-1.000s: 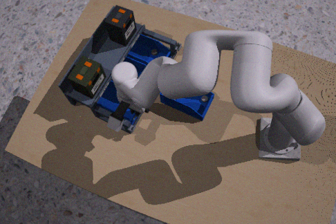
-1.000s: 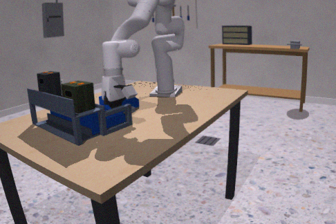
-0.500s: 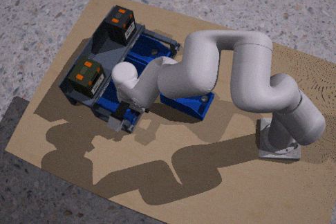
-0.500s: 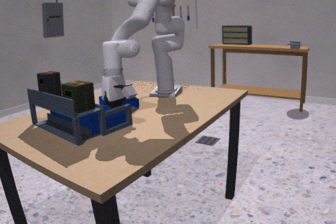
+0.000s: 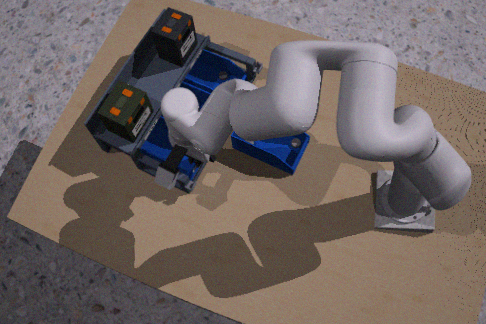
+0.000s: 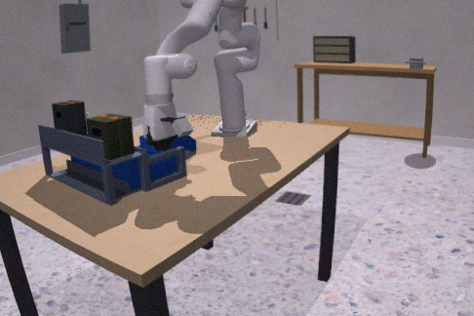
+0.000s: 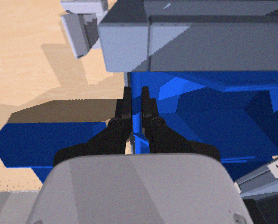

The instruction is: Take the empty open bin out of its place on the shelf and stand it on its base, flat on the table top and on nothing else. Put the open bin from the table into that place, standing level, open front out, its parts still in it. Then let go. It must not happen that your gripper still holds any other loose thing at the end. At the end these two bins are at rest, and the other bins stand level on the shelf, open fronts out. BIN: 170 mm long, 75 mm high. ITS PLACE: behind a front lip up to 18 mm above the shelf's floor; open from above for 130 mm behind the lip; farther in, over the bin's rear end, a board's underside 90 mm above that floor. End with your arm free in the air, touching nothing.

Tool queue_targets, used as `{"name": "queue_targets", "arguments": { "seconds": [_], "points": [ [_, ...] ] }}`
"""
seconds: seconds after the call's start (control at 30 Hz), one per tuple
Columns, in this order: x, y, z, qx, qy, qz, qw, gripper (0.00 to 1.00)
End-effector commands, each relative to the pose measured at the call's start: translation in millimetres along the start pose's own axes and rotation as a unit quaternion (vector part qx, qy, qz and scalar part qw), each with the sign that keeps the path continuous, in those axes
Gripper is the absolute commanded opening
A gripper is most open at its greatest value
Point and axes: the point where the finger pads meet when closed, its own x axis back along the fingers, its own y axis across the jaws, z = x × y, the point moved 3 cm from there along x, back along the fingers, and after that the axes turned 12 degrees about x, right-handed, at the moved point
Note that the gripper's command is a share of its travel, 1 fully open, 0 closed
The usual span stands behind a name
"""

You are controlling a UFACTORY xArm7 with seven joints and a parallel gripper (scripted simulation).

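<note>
A grey shelf (image 5: 150,94) stands on the table with blue open bins in its front row. My gripper (image 5: 176,160) is at the shelf's near end, low over the end bin (image 5: 156,136). In the wrist view my fingers are shut on that bin's thin blue front wall (image 7: 135,142). The bin's inside (image 7: 210,115) shows plain blue, with no parts seen. The bin still sits in its place behind the shelf's front lip. Another blue bin (image 5: 272,146) stands on the table beside the shelf, partly under my arm; its contents are hidden.
A black box (image 5: 174,34) and a green box (image 5: 125,111), both with orange marks, sit on the shelf's upper board. More blue bins (image 5: 215,71) fill the row's far part. My arm's base (image 5: 404,214) is at the table's right.
</note>
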Motion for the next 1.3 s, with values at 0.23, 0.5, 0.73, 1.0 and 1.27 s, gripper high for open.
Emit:
{"name": "queue_targets", "arguments": {
  "seconds": [0.23,0.5,0.73,1.0,1.27],
  "points": [
    [9.3,1.5,0.0,0.000,0.000,-0.002,1.000,0.00],
    [9.6,1.5,-0.1,0.000,0.000,-0.002,1.000,0.00],
    [9.6,1.5,-0.1,0.000,0.000,-0.002,1.000,0.00],
    [9.6,1.2,0.0,0.000,0.000,-0.002,1.000,0.00],
    [9.5,-2.0,0.7,0.000,0.000,-0.002,1.000,0.00]
  ]
}}
